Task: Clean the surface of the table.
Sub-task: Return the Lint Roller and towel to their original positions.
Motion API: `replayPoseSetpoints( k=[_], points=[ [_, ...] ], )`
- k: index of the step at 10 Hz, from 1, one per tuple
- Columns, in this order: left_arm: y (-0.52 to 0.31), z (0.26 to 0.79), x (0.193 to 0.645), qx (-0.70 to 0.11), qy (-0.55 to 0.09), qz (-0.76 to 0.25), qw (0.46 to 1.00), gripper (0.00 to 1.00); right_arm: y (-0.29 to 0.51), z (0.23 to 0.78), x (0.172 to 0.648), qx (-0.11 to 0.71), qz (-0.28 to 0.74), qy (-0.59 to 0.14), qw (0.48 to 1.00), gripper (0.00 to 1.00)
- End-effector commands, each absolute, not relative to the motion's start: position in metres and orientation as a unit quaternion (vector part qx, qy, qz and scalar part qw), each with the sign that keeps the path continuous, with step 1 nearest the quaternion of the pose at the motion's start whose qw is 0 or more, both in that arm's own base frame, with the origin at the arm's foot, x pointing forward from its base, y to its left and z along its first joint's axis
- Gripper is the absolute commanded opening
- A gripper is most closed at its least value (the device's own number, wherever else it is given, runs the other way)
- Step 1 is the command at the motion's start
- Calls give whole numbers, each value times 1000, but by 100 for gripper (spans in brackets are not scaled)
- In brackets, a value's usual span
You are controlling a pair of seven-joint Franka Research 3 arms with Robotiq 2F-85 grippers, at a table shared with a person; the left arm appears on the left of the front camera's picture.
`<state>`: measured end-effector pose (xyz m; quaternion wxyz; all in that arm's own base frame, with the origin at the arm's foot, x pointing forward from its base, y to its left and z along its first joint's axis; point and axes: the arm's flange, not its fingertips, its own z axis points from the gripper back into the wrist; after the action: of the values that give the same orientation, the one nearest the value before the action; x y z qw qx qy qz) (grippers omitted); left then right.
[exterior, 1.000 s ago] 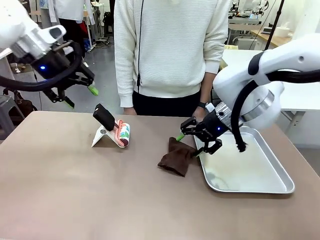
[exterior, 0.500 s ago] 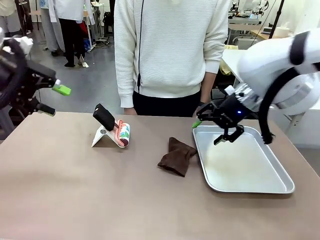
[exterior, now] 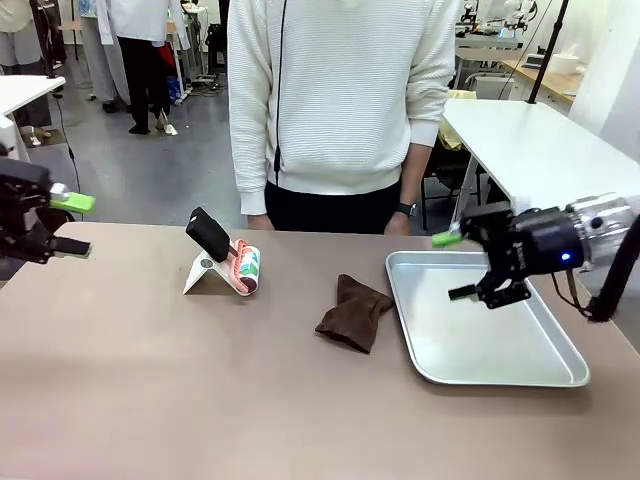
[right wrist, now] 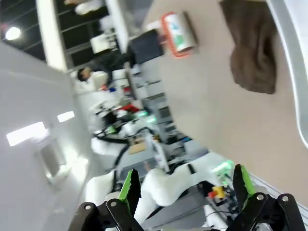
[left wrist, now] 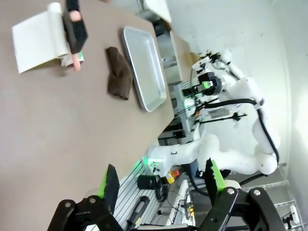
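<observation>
The rigid matte brown-taupe table [exterior: 150, 400] is seen needing wiping, not gripping; the soft crumpled brown cloth [exterior: 353, 314], at three o'clock of the lint roller [exterior: 243, 268], is judged best pinched at a fold, while the left gripper [exterior: 62, 222] and right gripper [exterior: 452, 266] are held spread and empty.

You have one table [exterior: 150, 400] carrying three things: one lint roller [exterior: 243, 268] resting on one white stand [exterior: 200, 272] toward the far edge left of the middle, one crumpled brown cloth [exterior: 354, 312] near the middle, and one shiny metal tray [exterior: 500, 355] along the right edge. You can count two grippers, the left gripper [exterior: 62, 222] hanging at the table's left edge and the right gripper [exterior: 452, 265] above the tray's far end, each with two green-padded fingers spread apart and nothing between them. One person in a white sweater [exterior: 340, 100] stands at the far edge.
</observation>
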<state>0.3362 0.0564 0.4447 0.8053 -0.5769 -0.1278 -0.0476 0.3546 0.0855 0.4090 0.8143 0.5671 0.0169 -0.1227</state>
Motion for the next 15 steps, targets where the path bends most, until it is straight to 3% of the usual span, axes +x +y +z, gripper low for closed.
replayPoseSetpoints(
  k=[1,4,6,7,8,15],
  points=[
    [76,427,336,-603,-146,-28,784,92,39,367,296,625,-121,11,771,100],
    [108,408,335,-624,-206,-12,754,92,-34,355,287,680,-132,-43,720,100],
    [113,397,348,-624,-200,28,754,92,-54,347,293,700,-131,-79,697,100],
    [111,395,356,-630,-187,31,753,92,-52,343,298,694,-146,-86,700,100],
    [119,401,337,-620,-193,23,761,92,-78,363,336,692,-150,-62,704,100],
    [119,401,337,-620,-193,23,761,92,-78,363,336,692,-150,-62,704,100]
  ],
)
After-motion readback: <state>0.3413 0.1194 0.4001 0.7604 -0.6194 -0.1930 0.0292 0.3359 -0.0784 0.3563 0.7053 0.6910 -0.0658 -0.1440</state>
